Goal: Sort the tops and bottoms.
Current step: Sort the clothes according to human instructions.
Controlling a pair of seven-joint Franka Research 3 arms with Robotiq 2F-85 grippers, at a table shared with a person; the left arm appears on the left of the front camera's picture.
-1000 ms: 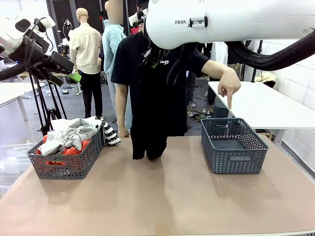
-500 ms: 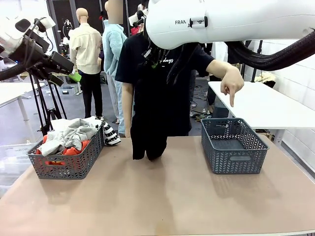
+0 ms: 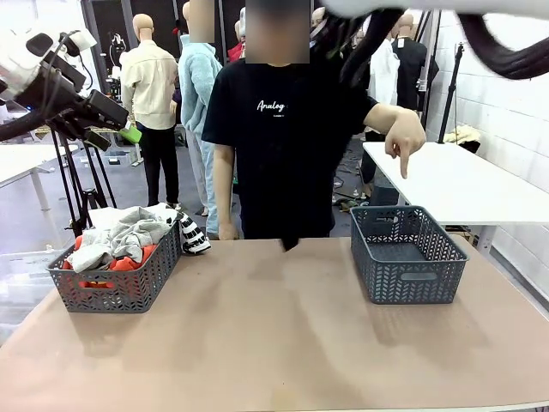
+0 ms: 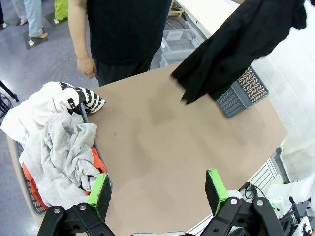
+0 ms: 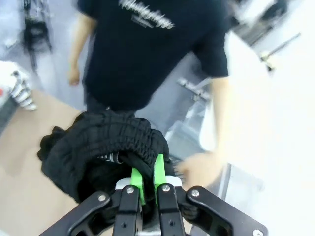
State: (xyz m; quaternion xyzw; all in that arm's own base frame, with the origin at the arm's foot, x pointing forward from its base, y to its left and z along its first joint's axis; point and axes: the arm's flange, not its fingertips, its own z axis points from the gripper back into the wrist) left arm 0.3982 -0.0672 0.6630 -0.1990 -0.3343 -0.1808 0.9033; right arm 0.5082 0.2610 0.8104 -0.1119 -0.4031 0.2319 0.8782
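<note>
**Black garment held aloft as a person points to the right-hand basket**

The right claw is clamped tight on the gathered waistband of the bottoms, its green pads pressed close together with the black cloth bunched around them. In the left wrist view the same garment hangs in the air above the far right part of the table, draping down in front of the empty grey basket.

The left claw stands wide, both green pads well apart with nothing between them, raised high over the near left side of the table. In the front view it sits at the upper left, clear of everything on the table.

The tops lie heaped in the left basket: a light grey shirt on top, an orange one showing beneath it, and a white shirt with black print spilling over the basket's far rim toward the person.

Across the table stands a person in a black tee with white lettering. One hand is held out over the right-hand basket, index finger aimed straight down into it. The other hand hangs at the table's far edge, near the left basket.
</note>
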